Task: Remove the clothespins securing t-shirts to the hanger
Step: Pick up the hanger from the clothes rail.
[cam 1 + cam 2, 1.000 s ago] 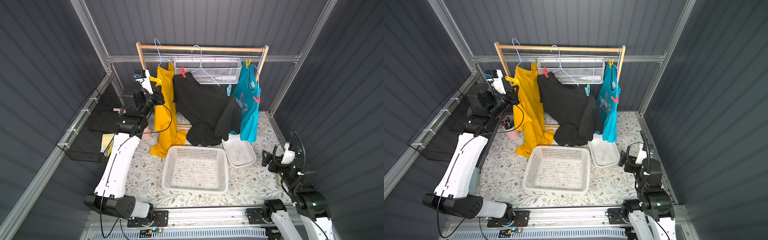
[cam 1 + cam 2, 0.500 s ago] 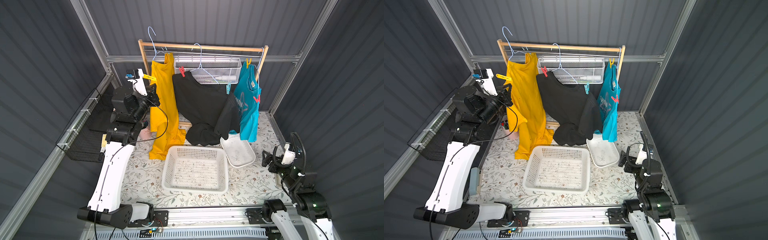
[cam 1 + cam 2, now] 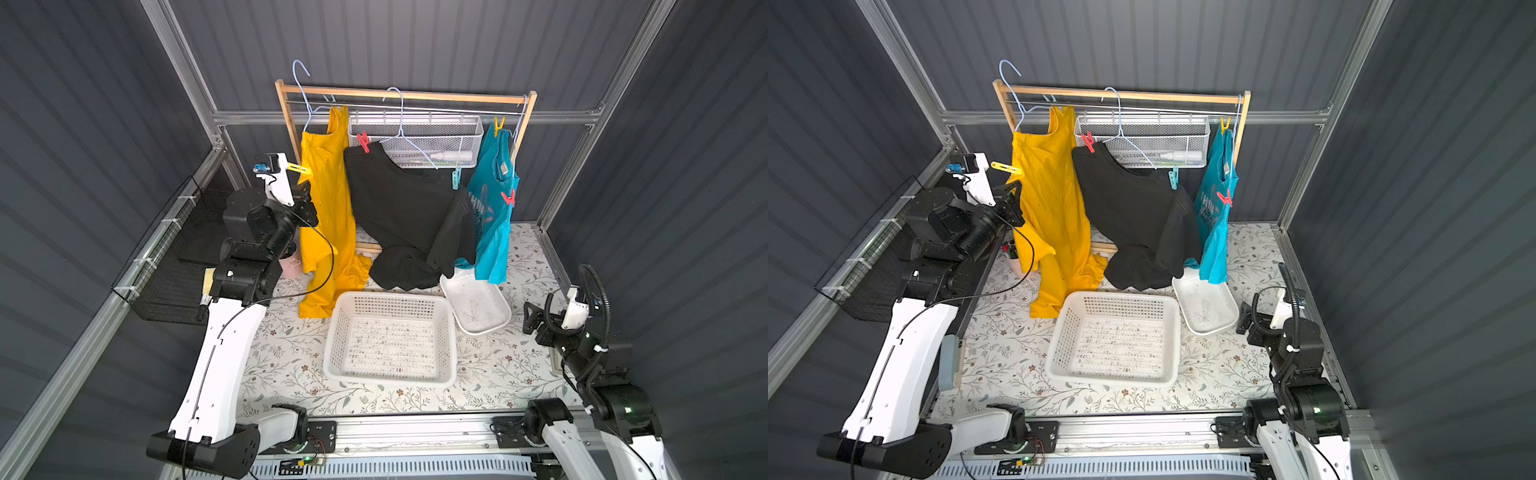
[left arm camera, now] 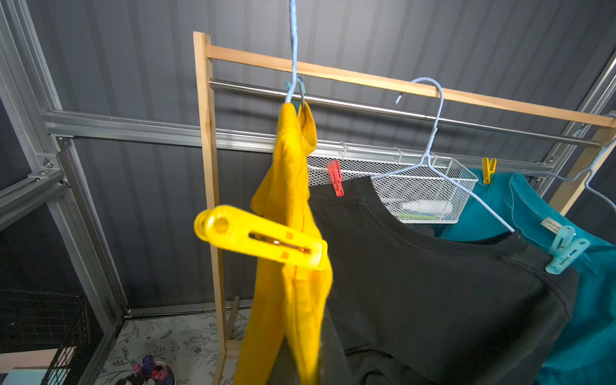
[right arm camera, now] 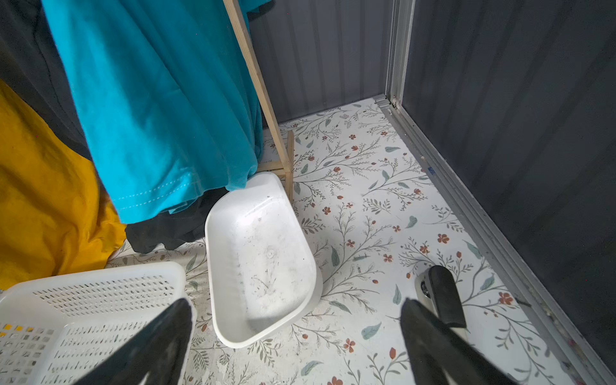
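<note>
Your left claw [image 3: 306, 201] has its jaws together against the edge of the mustard-yellow cloth t-shirt [image 3: 328, 216], just below the yellow plastic clothespin [image 4: 260, 238]. What it pinches is hidden. In the left wrist view the peg's handle end hangs free while its mouth bites the shirt, so a pull from here would likely drag cloth, not open the peg. That could swing the pale-blue wire hanger [image 4: 293, 50] further off the rail [image 4: 366, 106] and drop the shirt. It could also snap the peg loose, away from the white slotted plastic basket [image 3: 390, 297].

Only the top views show the hanger's hook tip standing above the rail. Only the right wrist view shows your right claw [image 5: 296, 310] spread wide and empty over the floral worktop [image 5: 366, 200].
</note>
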